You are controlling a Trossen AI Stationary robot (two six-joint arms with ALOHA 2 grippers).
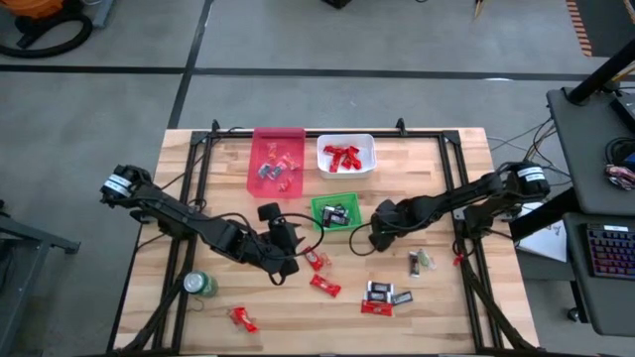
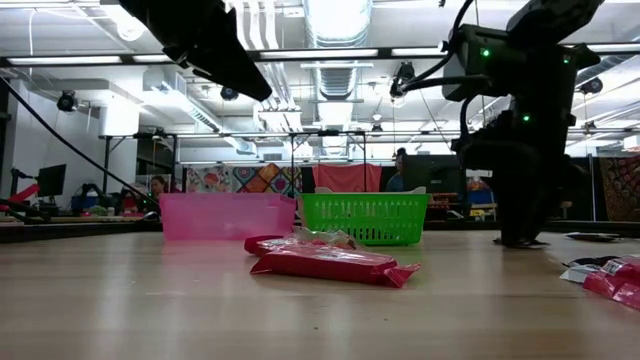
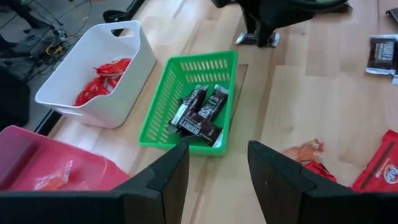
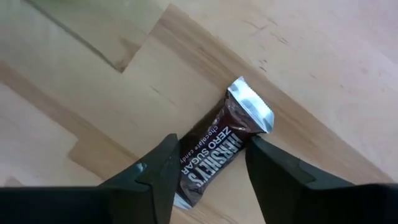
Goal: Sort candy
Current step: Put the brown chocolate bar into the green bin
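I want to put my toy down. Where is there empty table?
Bare wood lies in front of the pink bin, left of the left arm. The right back corner beside the white bin is free. Candy crowds the front middle.

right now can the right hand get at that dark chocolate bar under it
Probably yes. The right hand sits low over the dark chocolate bar with a finger on either side; the bar lies flat on the bare table, and nothing blocks it.
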